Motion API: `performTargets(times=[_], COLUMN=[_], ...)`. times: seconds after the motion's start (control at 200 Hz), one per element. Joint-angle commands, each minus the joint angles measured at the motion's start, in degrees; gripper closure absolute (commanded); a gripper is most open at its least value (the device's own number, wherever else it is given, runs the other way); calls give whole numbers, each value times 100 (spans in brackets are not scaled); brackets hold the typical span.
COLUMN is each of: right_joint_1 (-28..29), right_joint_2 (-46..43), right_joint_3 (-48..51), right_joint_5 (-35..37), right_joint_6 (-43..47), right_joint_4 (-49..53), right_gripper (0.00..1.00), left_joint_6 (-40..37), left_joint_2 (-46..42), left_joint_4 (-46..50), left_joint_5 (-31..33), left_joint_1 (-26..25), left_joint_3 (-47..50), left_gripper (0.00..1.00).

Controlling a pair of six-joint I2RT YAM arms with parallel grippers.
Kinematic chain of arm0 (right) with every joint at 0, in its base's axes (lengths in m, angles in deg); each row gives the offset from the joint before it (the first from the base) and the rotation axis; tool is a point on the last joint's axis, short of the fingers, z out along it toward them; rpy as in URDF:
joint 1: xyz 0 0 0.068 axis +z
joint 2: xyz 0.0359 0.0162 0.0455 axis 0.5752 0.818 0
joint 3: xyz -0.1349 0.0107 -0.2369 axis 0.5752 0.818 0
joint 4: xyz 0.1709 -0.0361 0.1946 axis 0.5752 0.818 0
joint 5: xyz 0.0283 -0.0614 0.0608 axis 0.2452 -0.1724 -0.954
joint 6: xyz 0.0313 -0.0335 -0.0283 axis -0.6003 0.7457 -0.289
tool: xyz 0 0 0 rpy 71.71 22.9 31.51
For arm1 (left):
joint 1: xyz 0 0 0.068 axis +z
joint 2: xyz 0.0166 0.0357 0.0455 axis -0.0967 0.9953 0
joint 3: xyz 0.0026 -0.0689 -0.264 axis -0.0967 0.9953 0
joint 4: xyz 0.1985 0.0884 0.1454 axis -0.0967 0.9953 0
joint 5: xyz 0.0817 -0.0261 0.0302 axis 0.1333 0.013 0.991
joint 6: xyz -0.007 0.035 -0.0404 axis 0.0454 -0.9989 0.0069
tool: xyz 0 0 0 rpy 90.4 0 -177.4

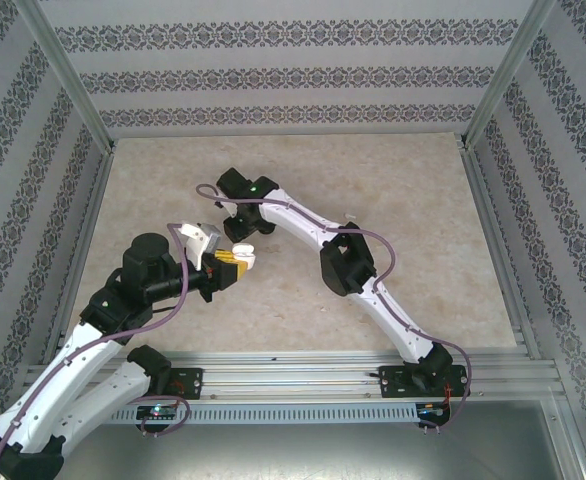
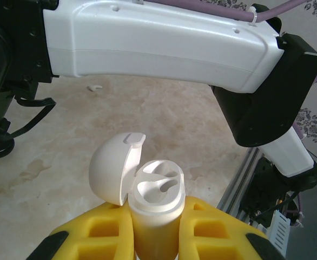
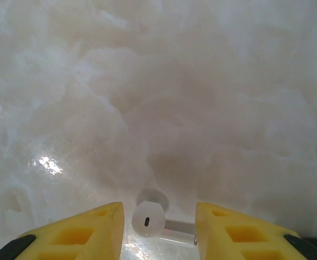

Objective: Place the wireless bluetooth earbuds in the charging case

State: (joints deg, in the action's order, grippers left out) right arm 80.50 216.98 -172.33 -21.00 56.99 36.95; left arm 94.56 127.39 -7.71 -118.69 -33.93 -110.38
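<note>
Your left jaws are clamped on the charging case [image 2: 153, 206]. Its lid [image 2: 112, 170] is swung open just past their tips and both sockets are bare, so the mouth looks ready to be fed. That arm sits folded, wrist pushed toward the middle. Your right arm reaches across, wrist tipped steeply down at the worktop [image 3: 147, 81]. Its jaws stand apart, an earbud [image 3: 149, 219] lying flat between them, lined up for the pinch, I'd say.
</note>
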Motion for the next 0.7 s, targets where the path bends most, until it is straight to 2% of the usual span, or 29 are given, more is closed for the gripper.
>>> performTargets(times=[0.0,0.245,0.46,0.694], right_joint_1=[80,111,120,124], right_joint_2=[99,153,114,-319], right_joint_3=[104,118,118,511], right_joint_5=[-94,-19,-4,-163], right_joint_6=[71,127,68,-288], right_joint_4=[157,374,551,676], right_gripper=[61,67,77,83], left_joint_6=[-23,32,118,214], left_joint_2=[-37,-142,-196,-301], left_joint_4=[-201,-197,-236,-242], left_joint_5=[-144,-108,-126,-145], left_joint_1=[67,67,70,70], left_joint_3=[18,43,59,92], left_gripper=[100,100,100,100])
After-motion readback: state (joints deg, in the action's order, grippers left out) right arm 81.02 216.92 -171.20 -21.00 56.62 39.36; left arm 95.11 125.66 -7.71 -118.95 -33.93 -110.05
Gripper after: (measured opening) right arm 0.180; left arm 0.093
